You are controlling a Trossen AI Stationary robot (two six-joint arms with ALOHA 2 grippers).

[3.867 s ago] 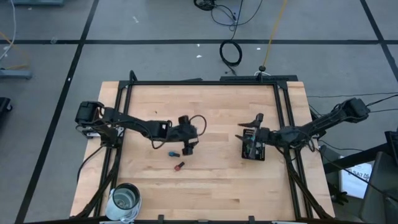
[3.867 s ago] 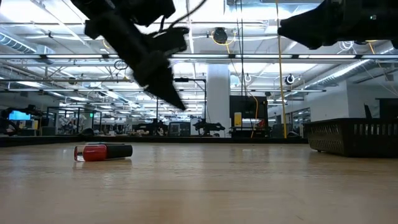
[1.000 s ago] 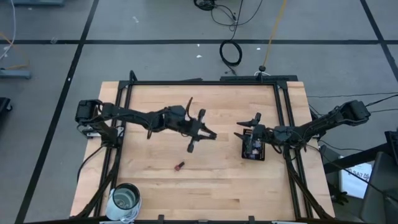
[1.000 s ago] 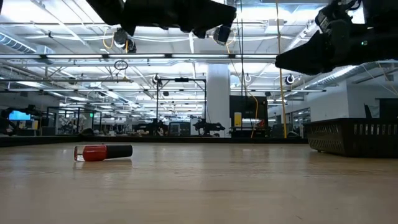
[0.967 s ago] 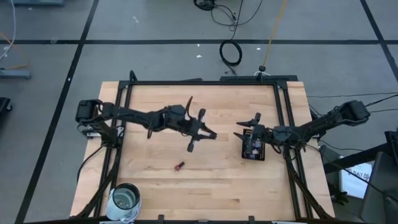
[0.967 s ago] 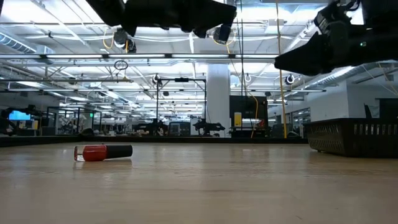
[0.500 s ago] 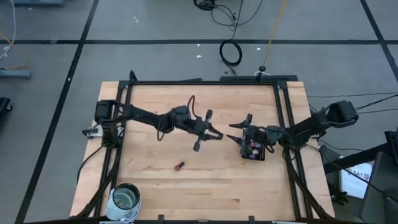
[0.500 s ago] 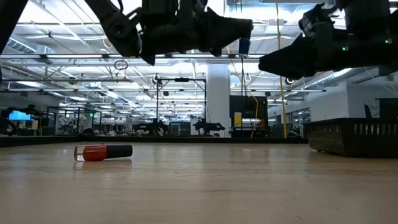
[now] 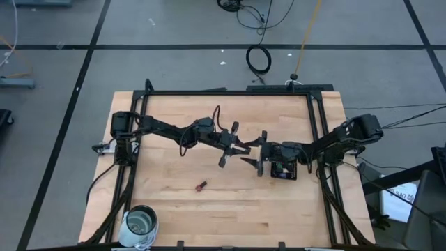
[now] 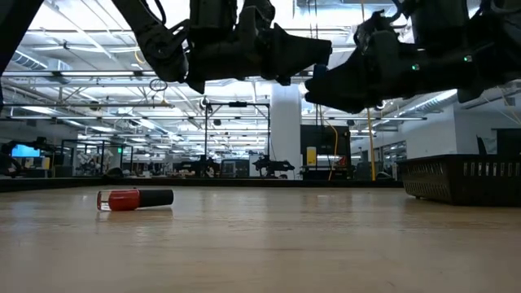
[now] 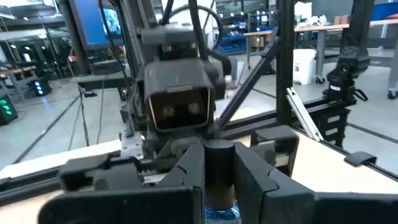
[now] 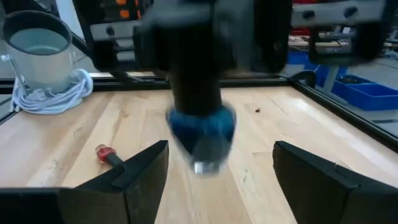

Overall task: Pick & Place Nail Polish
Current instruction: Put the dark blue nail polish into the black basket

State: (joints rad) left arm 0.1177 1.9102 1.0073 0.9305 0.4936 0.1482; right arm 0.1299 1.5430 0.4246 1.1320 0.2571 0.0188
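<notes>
The left gripper (image 9: 237, 148) was clamped on a blue nail polish bottle (image 12: 201, 126), its fingers (image 11: 186, 174) pinching the dark cap (image 11: 218, 167) while the glittery blue body hung below, raised above the middle of the wooden table (image 9: 174, 202). The left arm reached in from the table's left edge, stretched nearly level toward the centre. Facing it, the right gripper (image 9: 256, 160) had its fingers (image 12: 140, 167) spread wide, one on each side of the blue bottle without touching it, the right arm extending low from the right past the black tray (image 9: 284, 170). A red nail polish bottle (image 10: 134, 198) with a dark cap lay on its side on the table, well apart from both grippers, and a glass jar (image 9: 141, 222) stood at the near left corner
</notes>
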